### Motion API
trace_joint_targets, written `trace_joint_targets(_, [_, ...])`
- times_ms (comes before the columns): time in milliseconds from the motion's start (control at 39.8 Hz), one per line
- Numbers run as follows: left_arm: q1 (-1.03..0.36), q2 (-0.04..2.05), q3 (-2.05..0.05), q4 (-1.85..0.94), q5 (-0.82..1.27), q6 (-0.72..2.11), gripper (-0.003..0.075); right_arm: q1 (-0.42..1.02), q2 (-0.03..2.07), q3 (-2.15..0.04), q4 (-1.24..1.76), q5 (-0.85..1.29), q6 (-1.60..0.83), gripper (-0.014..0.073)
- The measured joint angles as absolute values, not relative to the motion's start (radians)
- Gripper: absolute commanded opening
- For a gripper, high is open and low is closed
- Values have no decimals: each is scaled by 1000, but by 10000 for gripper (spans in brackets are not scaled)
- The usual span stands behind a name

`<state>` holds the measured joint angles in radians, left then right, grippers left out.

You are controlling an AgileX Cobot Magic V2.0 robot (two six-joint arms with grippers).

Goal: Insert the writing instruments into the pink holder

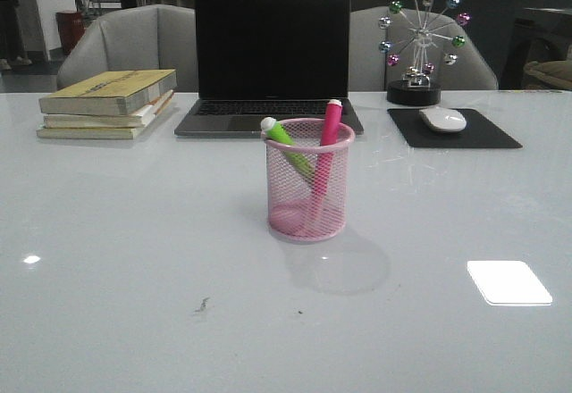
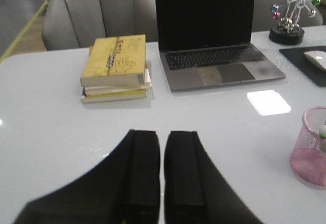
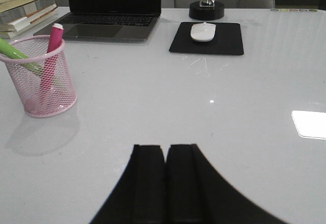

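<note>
Pink holder at table centre, laptop at 12 o'clock; pink marker and green marker inside, lower ends blurred by mesh. Left gripper and right gripper closed, empty

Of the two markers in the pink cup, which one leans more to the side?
The lime green marker: it slants toward the robot's left, while the pink marker stands nearly upright.

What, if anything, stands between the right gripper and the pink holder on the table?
Nothing visible does. In the right wrist view, only bare white table lies between the right gripper and the pink holder. The mouse pad and laptop sit farther back. The pink marker and green marker already stand inside the holder.
</note>
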<state>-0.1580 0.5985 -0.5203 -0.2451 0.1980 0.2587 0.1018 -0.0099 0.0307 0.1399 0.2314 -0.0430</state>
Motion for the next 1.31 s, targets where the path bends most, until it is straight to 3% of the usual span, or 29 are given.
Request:
trace_joint_targets(251, [-143, 457, -488, -122, 186, 192, 97, 102, -10, 31, 140, 231, -43, 29])
trace_joint_targets(830, [-34, 1, -114, -95, 129, 144, 96, 102, -10, 31, 140, 231, -43, 29])
trace_joint_targets(1307, [-34, -5, 5, -84, 51, 140, 92, 102, -10, 31, 140, 233, -43, 29])
